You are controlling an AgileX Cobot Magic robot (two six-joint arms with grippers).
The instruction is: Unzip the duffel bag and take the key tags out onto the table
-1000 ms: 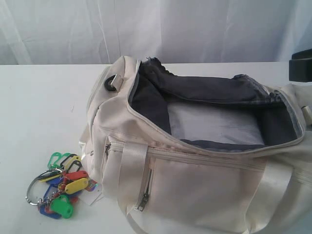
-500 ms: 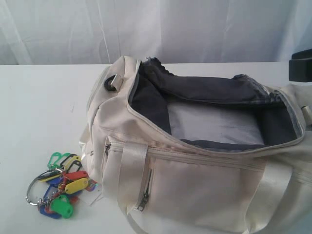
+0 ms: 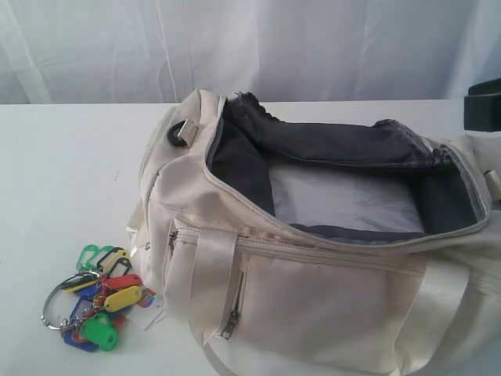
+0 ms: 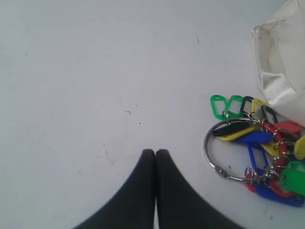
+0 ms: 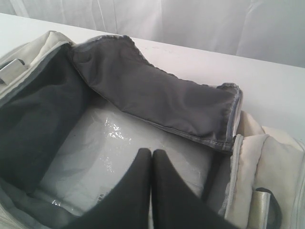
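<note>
The cream duffel bag (image 3: 313, 298) lies unzipped on the white table (image 3: 70, 157), its grey lining (image 3: 329, 145) folded open over a pale plastic-wrapped pad inside. The key tags (image 3: 98, 301) lie on the table by the bag's left end, a bunch of green, yellow, red, blue and black tags on a metal ring (image 4: 212, 150). My left gripper (image 4: 155, 151) is shut and empty above bare table, a short way from the key tags (image 4: 257, 152). My right gripper (image 5: 151, 151) is shut and empty above the open duffel bag (image 5: 267, 157). Only my right gripper shows in the exterior view.
A white curtain (image 3: 250, 47) hangs behind the table. My right gripper (image 3: 483, 106) sits at the right edge of the exterior view. A small white paper tag (image 3: 149, 317) lies beside the key tags. The bag's strap (image 4: 279, 81) rests close to the tags.
</note>
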